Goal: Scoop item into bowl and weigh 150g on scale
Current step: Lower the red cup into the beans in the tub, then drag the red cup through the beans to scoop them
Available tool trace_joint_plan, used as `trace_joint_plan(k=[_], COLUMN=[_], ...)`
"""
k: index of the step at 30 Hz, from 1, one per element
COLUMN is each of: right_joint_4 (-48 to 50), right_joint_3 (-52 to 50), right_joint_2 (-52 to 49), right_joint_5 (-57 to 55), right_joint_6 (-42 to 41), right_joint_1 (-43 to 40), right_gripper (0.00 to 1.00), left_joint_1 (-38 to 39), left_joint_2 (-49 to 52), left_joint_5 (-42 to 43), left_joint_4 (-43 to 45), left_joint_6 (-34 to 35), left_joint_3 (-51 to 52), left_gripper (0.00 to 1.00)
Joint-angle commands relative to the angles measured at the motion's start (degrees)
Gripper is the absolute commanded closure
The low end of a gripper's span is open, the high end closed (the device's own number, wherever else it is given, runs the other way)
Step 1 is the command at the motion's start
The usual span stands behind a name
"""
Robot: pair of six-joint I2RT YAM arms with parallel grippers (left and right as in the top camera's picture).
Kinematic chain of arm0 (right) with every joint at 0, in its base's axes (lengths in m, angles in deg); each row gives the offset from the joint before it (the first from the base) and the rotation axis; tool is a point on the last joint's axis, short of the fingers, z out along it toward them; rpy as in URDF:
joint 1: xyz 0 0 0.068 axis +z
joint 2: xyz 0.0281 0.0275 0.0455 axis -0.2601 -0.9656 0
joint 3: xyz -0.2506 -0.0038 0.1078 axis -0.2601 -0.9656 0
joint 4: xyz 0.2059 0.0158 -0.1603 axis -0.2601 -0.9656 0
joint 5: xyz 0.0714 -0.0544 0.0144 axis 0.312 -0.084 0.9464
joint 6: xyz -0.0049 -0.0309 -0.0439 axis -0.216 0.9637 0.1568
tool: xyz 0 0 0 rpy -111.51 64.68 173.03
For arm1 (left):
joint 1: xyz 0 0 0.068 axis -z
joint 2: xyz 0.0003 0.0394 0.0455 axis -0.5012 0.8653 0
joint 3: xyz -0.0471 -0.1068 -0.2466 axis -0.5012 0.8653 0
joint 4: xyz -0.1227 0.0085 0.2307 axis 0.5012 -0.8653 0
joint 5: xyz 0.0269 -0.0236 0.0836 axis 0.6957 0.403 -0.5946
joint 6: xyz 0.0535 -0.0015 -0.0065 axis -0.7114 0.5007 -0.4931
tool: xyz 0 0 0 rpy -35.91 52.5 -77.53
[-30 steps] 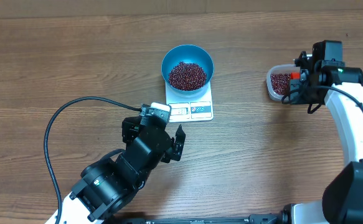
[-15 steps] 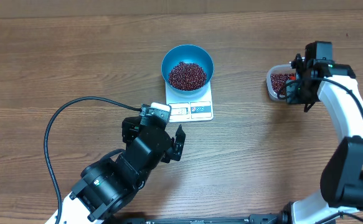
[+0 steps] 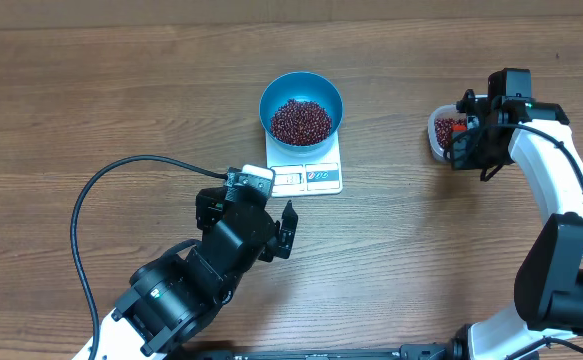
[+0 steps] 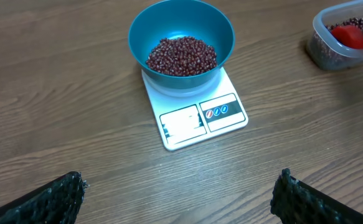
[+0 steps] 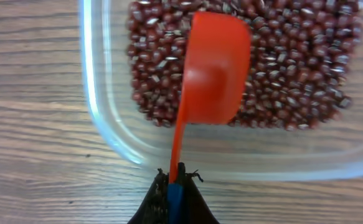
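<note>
beans [image 3: 301,121] heaped in bowl | blue bowl [image 3: 301,82] upright on scale | white scale [image 3: 308,176] flat on table

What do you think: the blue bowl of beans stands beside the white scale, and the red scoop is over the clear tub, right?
Not quite. The blue bowl of beans stands on top of the white scale, not beside it; the left wrist view shows that. The red scoop is over the clear tub, as you said.

bowl [image 4: 145,31] of beans [image 4: 181,55] on white scale [image 4: 197,115], tub [image 4: 321,55] with red scoop [image 4: 350,35] at right
</note>
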Motion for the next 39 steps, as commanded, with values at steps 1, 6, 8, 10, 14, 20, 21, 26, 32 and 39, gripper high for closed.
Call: trace_joint_plan(k=[1, 6, 8, 10, 14, 20, 21, 26, 32, 39], right_joint_4=[0.0, 0.1, 0.0, -0.1, -1.2, -1.9, -1.9, -1.9, -2.0, -1.7], right_joint_3=[0.7, 0.7, 0.7, 0.7, 0.7, 0.7, 0.7, 0.7, 0.7, 1.7], right_joint_2=[-0.2, -0.2, -0.3, -0.3, -0.6, -1.9, -2.1, -2.2, -2.2, -2.1], right_joint_5=[5.7, 14.1, 18.3, 23.4, 31.6, 33.4, 33.4, 32.3, 32.1, 31.1], right_joint_6=[1.4, 3.2, 4.2, 4.3, 5.9, 5.9, 5.9, 5.9, 6.0, 7.0], right_joint_1=[-0.5, -4.6, -7.0, -9.5, -12.8, -13.3, -13.3, -13.7, -15.9, -18.6], right_gripper=[0.96, 0.96, 0.96, 0.96, 0.96, 0.96, 0.96, 0.96, 0.96, 0.96], left_joint_1=[-0.3, -0.3, -0.3, -0.3, -0.3, -0.3, -0.3, -0.3, -0.3, -0.3], left_joint_2=[0.1, 0.1, 0.1, 0.1, 0.1, 0.1, 0.1, 0.1, 0.1, 0.1], left_joint_5=[0.1, 0.1, 0.2, 0.1, 0.1, 0.1, 0.1, 0.1, 0.1, 0.1], left_joint_4=[0.2, 0.2, 0.2, 0.2, 0.3, 0.2, 0.2, 0.2, 0.2, 0.2], left_joint_6=[0.8, 0.8, 0.8, 0.8, 0.8, 0.8, 0.8, 0.8, 0.8, 0.8], left_joint_3=[0.5, 0.5, 0.5, 0.5, 0.5, 0.5, 0.5, 0.5, 0.5, 0.5], left_gripper=[0.0, 0.0, 0.0, 0.0, 0.0, 0.0, 0.0, 0.0, 0.01, 0.0])
